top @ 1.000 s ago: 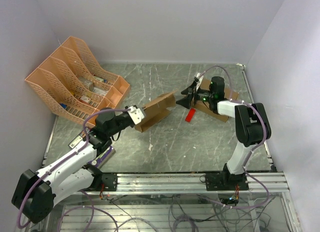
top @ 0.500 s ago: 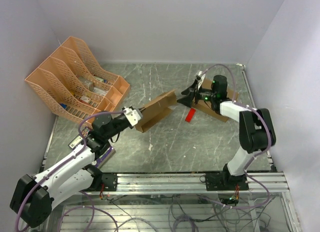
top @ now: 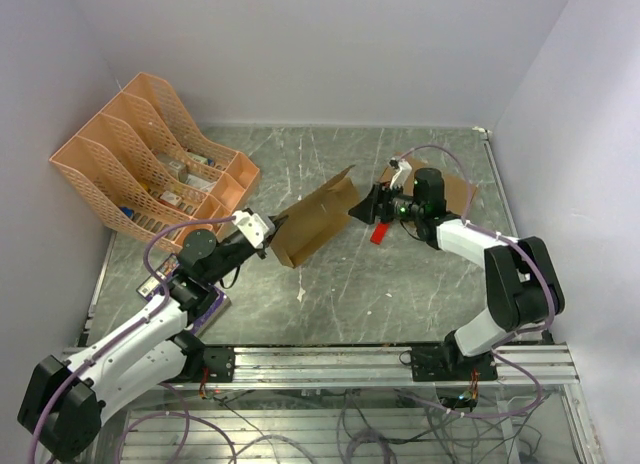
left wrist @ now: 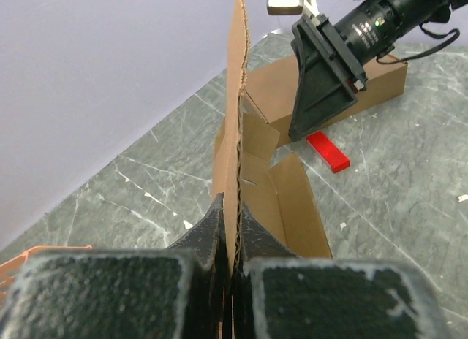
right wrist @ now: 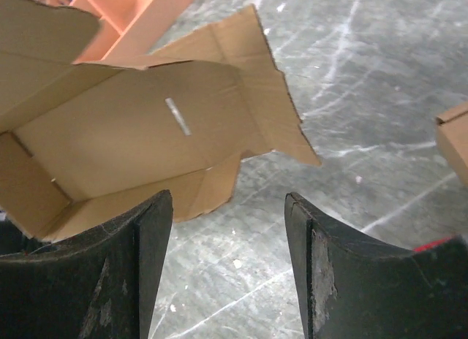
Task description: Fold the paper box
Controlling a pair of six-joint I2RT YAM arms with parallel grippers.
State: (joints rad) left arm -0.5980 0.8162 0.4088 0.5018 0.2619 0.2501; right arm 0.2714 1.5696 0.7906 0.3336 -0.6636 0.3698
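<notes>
The paper box (top: 315, 219) is a brown, half-formed cardboard piece with loose flaps, tilted up off the table. My left gripper (top: 268, 229) is shut on its near wall; in the left wrist view the cardboard (left wrist: 235, 134) stands edge-on between the pinched fingers (left wrist: 232, 222). My right gripper (top: 365, 209) hovers just right of the box's far flaps, open, with only tabletop between its fingers (right wrist: 228, 207). The right wrist view looks into the box's open inside (right wrist: 131, 134), whose pointed flap hangs just ahead of the fingertips.
A larger brown cardboard box (top: 455, 192) lies behind the right arm. A small red piece (top: 379, 232) lies on the table beneath the right gripper. An orange file rack (top: 150, 154) stands at the back left. Purple walls close in the marbled table.
The left arm has raised and tilted the paper box toward the right. The right gripper has moved toward the front and turned, and its fingers have narrowed.
</notes>
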